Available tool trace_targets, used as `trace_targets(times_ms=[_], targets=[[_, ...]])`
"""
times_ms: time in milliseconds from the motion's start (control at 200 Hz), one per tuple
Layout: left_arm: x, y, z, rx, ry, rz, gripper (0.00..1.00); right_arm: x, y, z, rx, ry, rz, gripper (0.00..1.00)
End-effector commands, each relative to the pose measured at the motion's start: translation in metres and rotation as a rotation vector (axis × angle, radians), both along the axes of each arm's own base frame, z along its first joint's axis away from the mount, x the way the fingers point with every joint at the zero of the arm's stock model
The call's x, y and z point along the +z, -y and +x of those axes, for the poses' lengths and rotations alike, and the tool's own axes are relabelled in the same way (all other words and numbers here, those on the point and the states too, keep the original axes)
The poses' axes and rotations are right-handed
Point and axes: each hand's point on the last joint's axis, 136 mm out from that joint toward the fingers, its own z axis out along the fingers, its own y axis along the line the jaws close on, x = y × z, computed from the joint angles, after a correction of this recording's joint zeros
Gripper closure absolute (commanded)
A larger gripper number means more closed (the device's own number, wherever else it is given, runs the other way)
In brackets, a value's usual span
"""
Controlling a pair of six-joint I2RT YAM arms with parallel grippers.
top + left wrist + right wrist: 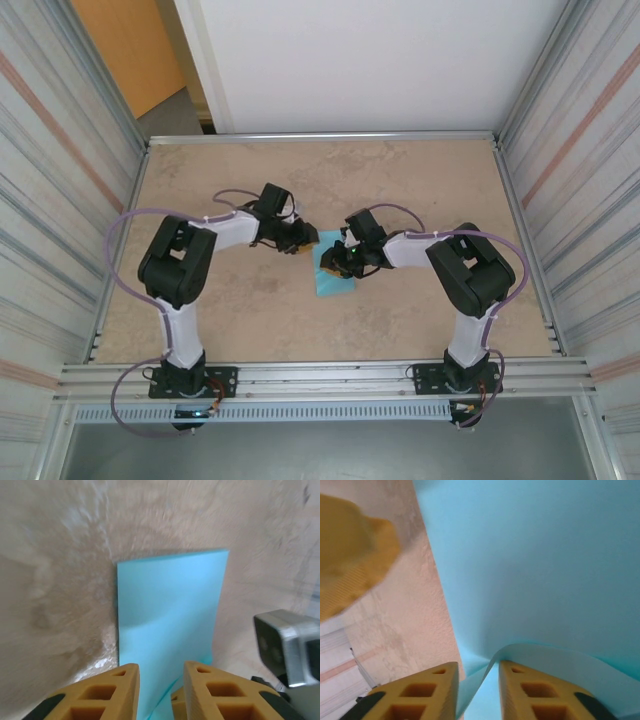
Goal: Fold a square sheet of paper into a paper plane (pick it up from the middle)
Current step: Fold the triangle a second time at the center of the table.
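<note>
Two robot arms are meeting over the square sheet of paper (pixel 330 282), which is lying at the middle of the desk (pixel 420 180) with a loose cyan flap curling up from it. The left tool (pixel 303 240) is hovering at the sheet's 10 o'clock corner, jaws standing apart with the paper's edge running between them, clamping nothing. The right tool (pixel 338 262), reaching in from 3 o'clock, is likewise parted, a raised curl of paper passing between its fingers (pixel 530 695) without being pinched. The sheet is looking narrower than square, suggesting a first fold is barely laid; the nose, wings and centre crease of the paper plane are seemingly all yet to come
</note>
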Motion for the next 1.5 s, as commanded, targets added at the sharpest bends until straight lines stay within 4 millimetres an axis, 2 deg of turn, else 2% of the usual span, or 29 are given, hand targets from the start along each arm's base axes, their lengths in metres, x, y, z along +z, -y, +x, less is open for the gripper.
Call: trace_targets(times_ms=[0,140,356,476,616,772,942,1158,1498], targets=[[0.027,-0.017,0.005,0.044,0.061,0.000,0.70,-0.025,0.009,-0.011,-0.007,-0.060,-0.079,0.66],[0.032,-0.029,0.000,0.067,0.077,-0.001,0.69,-0.027,0.009,-0.013,0.001,-0.062,-0.088,0.58],[0.031,-0.031,-0.015,0.078,0.082,-0.039,0.69,-0.034,0.014,-0.018,0.005,-0.073,-0.124,0.58],[0.028,-0.027,-0.026,0.062,0.079,-0.052,0.73,-0.038,0.017,-0.021,0.012,-0.080,-0.144,0.67],[0.023,-0.010,-0.042,0.004,0.066,-0.050,0.81,-0.042,0.022,-0.024,0.019,-0.091,-0.185,0.80],[0.011,0.008,-0.059,-0.066,0.037,-0.037,0.88,-0.044,0.025,-0.026,0.020,-0.094,-0.205,0.88],[0.000,0.015,-0.068,-0.098,0.012,-0.016,0.92,-0.043,0.024,-0.025,0.024,-0.094,-0.208,0.92],[-0.011,0.022,-0.070,-0.125,-0.009,0.010,0.94,-0.040,0.021,-0.024,0.030,-0.090,-0.197,0.94],[-0.037,0.013,-0.072,-0.107,-0.075,0.094,0.94,-0.020,0.012,-0.017,0.041,-0.037,-0.136,0.93]])
